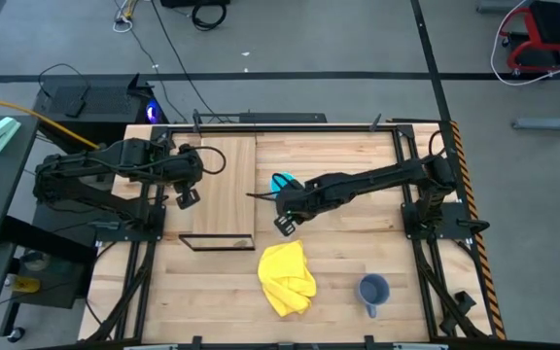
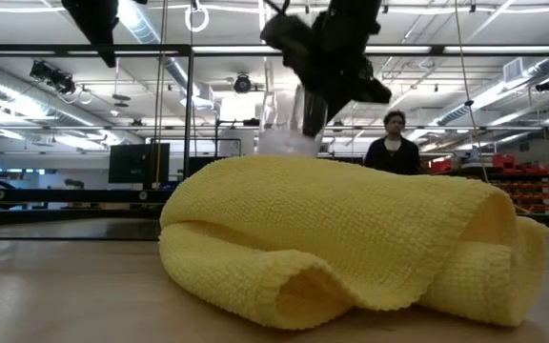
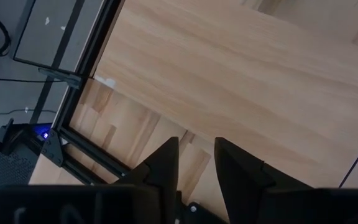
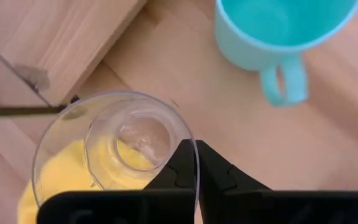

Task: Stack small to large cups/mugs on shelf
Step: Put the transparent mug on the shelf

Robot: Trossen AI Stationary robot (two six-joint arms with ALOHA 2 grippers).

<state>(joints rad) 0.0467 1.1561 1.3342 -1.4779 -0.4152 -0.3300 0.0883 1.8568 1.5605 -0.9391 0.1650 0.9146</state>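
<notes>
Right claw [image 4: 196, 163] pinches clear cup's [image 4: 114, 149] rim beside cyan mug [image 4: 278, 31].

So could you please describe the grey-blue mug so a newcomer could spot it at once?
Start at the yellow cloth on the table's near half. The grey-blue mug stands alone to its right. Unlike the cyan mug by the right gripper, it is duller and larger.

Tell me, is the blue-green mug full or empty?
Empty. The right wrist view looks down into the cyan mug and shows only its bare inside, no liquid or object. It stands upright on the table beside the clear cup.
</notes>
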